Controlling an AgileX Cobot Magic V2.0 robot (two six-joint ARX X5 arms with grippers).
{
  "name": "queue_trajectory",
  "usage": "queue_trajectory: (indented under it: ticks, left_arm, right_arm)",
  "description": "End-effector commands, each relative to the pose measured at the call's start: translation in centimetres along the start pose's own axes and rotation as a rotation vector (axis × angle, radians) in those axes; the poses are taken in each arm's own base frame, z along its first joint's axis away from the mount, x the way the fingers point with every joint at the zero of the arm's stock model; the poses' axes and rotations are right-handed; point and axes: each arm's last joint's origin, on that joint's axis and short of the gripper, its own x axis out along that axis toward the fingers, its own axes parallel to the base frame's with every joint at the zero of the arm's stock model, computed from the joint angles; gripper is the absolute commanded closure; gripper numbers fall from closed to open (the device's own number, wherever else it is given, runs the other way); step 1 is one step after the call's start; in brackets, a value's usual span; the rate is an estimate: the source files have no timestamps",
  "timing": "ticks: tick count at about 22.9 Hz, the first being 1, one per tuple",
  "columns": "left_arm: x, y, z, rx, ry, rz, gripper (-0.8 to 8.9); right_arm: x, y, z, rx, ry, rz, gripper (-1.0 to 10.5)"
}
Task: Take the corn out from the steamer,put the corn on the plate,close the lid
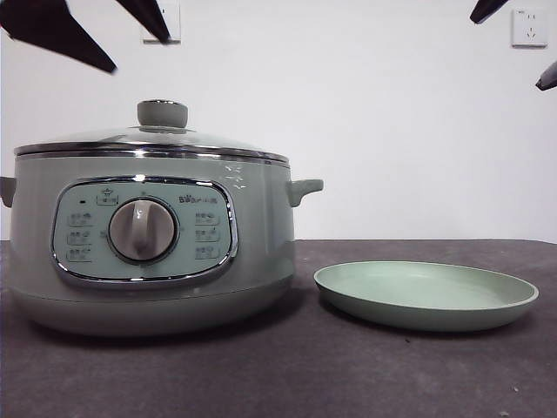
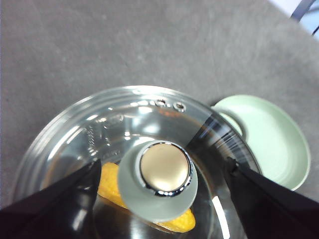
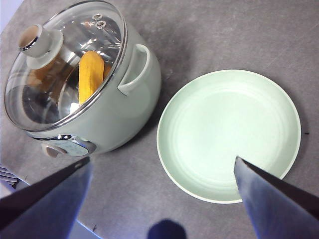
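The corn (image 3: 91, 74) lies inside the steamer (image 1: 148, 235) under the glass lid (image 2: 134, 144), which looks rigid, smooth and breakable; its knob (image 2: 160, 179) seems the sensible hold. Left gripper (image 2: 162, 169) hovers above, fingers spread; right gripper (image 3: 162, 167) released over the plate (image 3: 229, 134).

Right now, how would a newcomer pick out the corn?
Find the big sage-green steamer beside the plate. Look down through its glass lid, past the knob. The corn lies inside, the only yellow-orange thing there.
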Motion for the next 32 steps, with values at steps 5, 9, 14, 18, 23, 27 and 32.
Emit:
queue_trajectory:
  ticks: [5,9,14,18,23,27,32]
  left_arm:
    - [3.3,-0.3,-0.3,0.034,0.056,0.012,4.02]
    - [4.5,-0.4,-0.7,0.038,0.096,0.026,4.05]
    - [4.8,-0.7,-1.0,0.071,0.120,0.017,6.05]
    - [4.9,-0.6,-1.3,0.090,0.151,0.017,7.57]
    - [4.4,-0.8,-0.5,0.103,0.076,0.014,8.22]
    - [1.6,-1.1,0.6,0.107,-0.058,0.075,8.22]
    - [-4.8,-1.6,1.5,0.102,-0.263,0.227,8.22]
  right_arm:
    - [0.0,0.0,0.1,0.000,-0.007,-0.001,4.7]
    - [0.0,0.0,0.1,-0.001,-0.009,-0.002,4.7]
    - [0.0,0.0,0.3,-0.002,-0.025,-0.002,4.7]
    - [0.0,0.0,0.3,-0.002,-0.025,-0.001,4.7]
    - [0.3,0.3,0.4,0.003,-0.025,0.016,4.7]
    - [2.1,1.8,0.9,-0.036,-0.007,0.098,4.9]
    - [6.5,4.5,2.4,-0.114,0.086,0.206,5.4]
